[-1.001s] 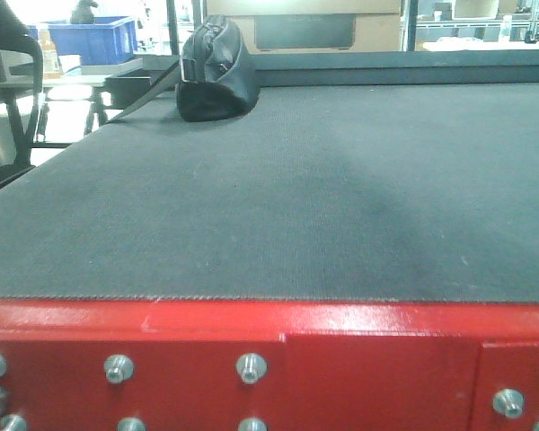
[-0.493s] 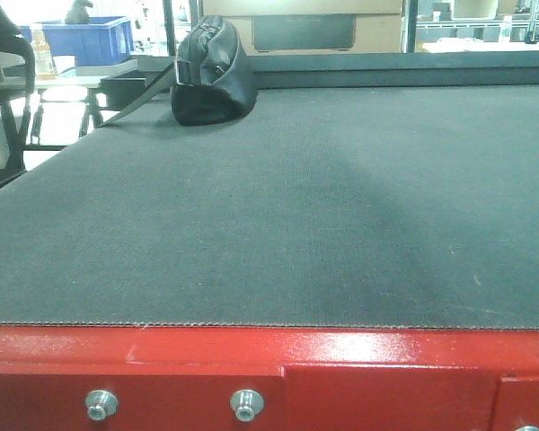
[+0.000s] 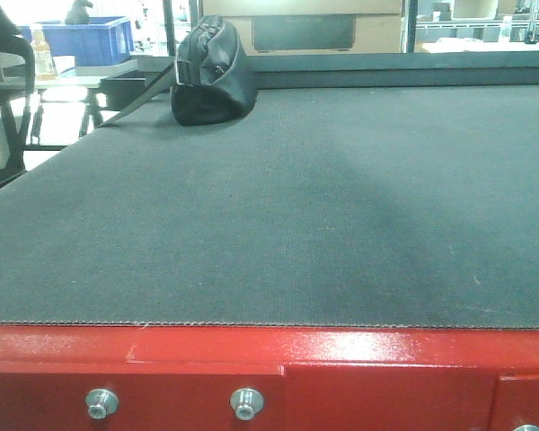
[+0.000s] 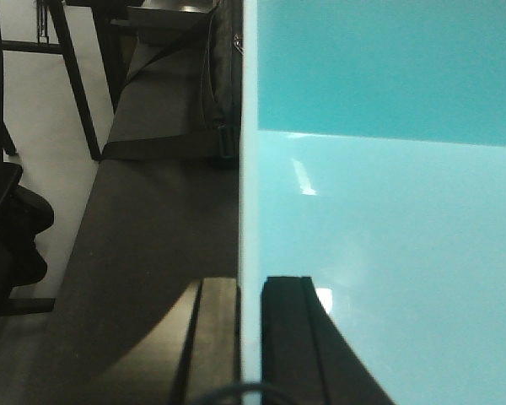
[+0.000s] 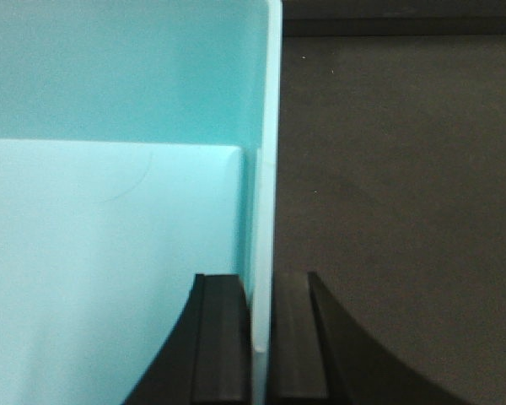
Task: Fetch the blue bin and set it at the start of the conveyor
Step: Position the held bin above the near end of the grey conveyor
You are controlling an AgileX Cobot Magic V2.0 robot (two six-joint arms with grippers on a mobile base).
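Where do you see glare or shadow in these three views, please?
Front view: white sheen on the red frame, a soft darker band across the belt. Left wrist view: small bright reflections inside the bin. Right wrist view: evenly lit, no glare on the bin.

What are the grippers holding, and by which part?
Both hold the blue bin: the left gripper pinches its left wall, the right gripper its right wall, each with one finger inside and one outside.
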